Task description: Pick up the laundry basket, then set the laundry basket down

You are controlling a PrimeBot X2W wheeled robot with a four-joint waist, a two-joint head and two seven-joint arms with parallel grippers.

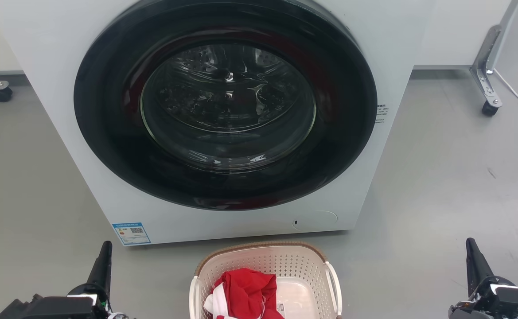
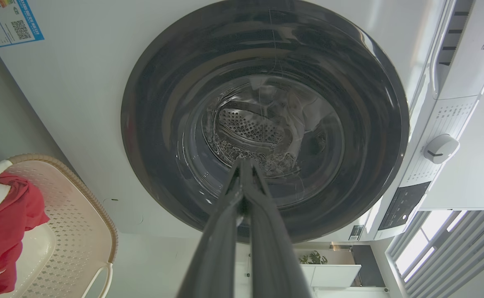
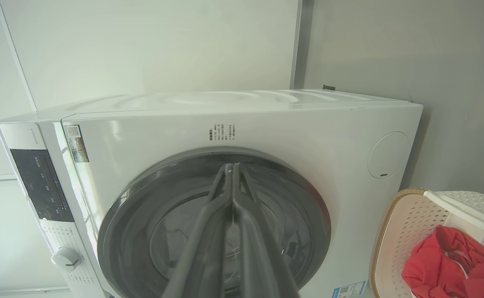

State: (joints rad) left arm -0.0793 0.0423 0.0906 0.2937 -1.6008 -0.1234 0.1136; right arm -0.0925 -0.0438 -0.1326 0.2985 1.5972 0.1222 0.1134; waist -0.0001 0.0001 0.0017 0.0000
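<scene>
As our left claw (image 1: pixel 103 259) and right claw (image 1: pixel 475 259) sit closed, empty, we might shove the basket (image 1: pixel 259 246) at 6 o'clock. Lifted unevenly, it could tip.

Grey floor (image 1: pixel 440 177) carries the washer (image 1: pixel 225 104) and, just before it, the laundry basket (image 1: pixel 263 260).

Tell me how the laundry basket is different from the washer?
The laundry basket is small and low; the washer towers over it. The basket is cream with little holes and a brown rim; the washer is smooth white with a dark round door. The basket is open on top with red cloth inside; the washer's door is shut. Both stand on the grey floor.
</scene>
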